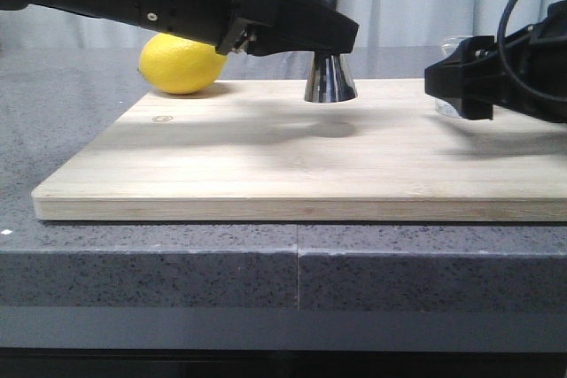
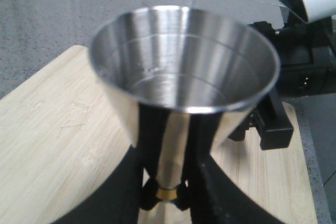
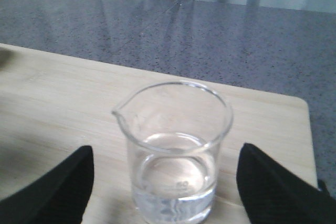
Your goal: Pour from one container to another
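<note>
My left gripper (image 1: 341, 42) is shut on the thin gold-banded waist of the steel jigger (image 1: 330, 79). The jigger is upright and seems to hang slightly above the wooden board (image 1: 266, 157), with its shadow below it. In the left wrist view the jigger's wide upper cup (image 2: 184, 66) fills the frame and the gripper (image 2: 168, 195) clamps the band. The glass beaker (image 3: 173, 150) stands on the board's right end with a little clear liquid in it. My right gripper (image 3: 168, 192) is open, and its fingers (image 3: 58, 182) flank the beaker without touching. From the front, this gripper (image 1: 447, 86) hides most of the beaker (image 1: 454, 46).
A yellow lemon (image 1: 182, 64) lies at the board's back left corner, under the left arm. The board rests on a grey speckled counter (image 1: 177, 263) near its front edge. A pale curtain hangs behind. The right arm's black body (image 2: 302, 61) sits at the board's right end.
</note>
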`<move>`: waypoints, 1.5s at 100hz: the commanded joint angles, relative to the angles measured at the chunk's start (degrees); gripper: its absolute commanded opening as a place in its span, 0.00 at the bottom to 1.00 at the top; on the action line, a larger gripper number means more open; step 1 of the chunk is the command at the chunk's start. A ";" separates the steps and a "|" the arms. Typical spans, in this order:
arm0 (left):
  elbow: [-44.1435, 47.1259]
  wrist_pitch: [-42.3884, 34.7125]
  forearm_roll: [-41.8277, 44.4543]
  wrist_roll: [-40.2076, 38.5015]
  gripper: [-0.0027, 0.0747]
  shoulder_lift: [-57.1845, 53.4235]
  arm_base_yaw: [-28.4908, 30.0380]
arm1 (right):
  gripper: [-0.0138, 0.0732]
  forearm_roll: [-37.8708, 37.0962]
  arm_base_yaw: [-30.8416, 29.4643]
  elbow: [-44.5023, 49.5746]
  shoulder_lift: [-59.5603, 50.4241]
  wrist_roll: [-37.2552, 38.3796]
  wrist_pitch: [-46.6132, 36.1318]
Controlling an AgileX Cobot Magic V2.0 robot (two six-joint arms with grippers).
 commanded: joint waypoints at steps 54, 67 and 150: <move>-1.85 3.94 -3.14 -0.55 0.02 -3.30 0.14 | 0.60 -0.26 -2.18 -1.44 -1.05 -0.32 -7.07; -1.85 3.94 -3.14 -0.55 0.02 -3.30 0.14 | 0.60 -0.26 -2.18 -1.44 0.11 -0.32 -7.64; -1.85 3.94 -2.33 -1.56 0.02 -3.30 0.14 | 0.60 -0.51 -2.18 -4.93 3.59 -0.32 -9.14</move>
